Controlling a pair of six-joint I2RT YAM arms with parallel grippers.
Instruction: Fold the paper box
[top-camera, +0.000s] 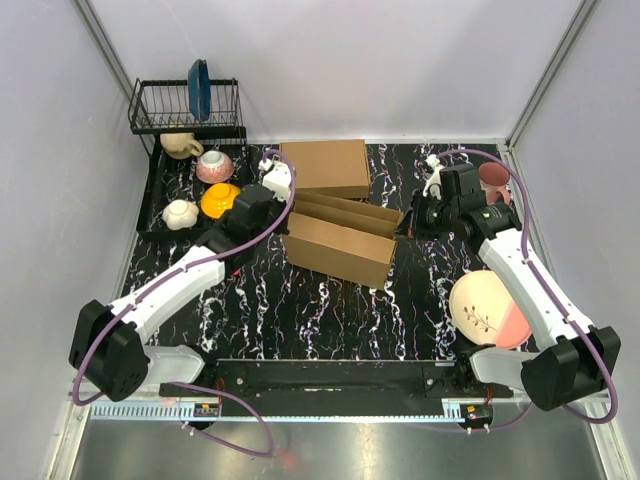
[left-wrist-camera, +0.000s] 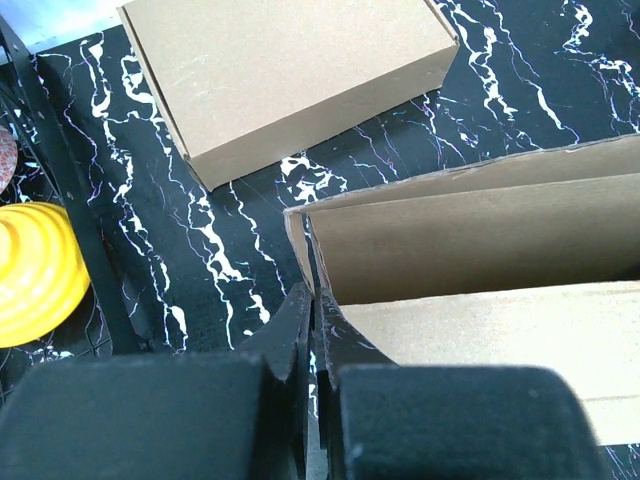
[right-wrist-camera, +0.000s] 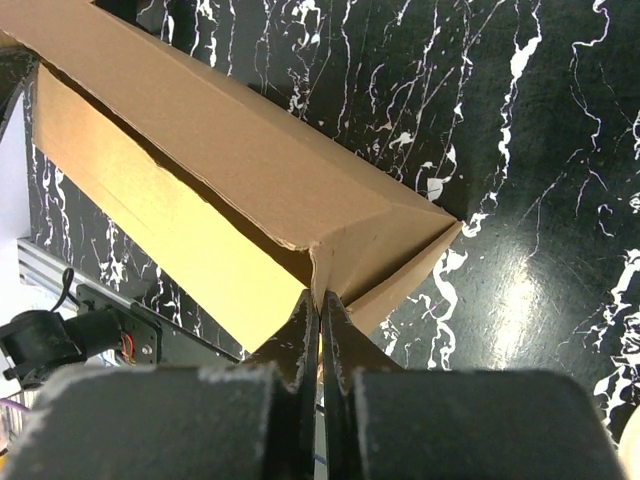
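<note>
Cardboard, brown and corrugated: box (top-camera: 338, 238) at the middle of the table (top-camera: 300, 310), half formed, long walls raised, lying slantwise just in front of a finished box (top-camera: 325, 167). Left hand (left-wrist-camera: 312, 300) pinched shut on the thin edge at the left end; right hand (right-wrist-camera: 320, 300) likewise clamped on the folded corner at the right end. Seemingly mid-step: holding both ends for tucking and squaring. To do it well: keep both pinches firm and move them together, at one height, to avoid twisting or tearing the sheet. Fold along the creases, never across. Press inward gently, guarding against outward bowing. Release one end only after seating its flap. Stay clear of the finished box behind and the plate (top-camera: 485, 312) on the right.
</note>
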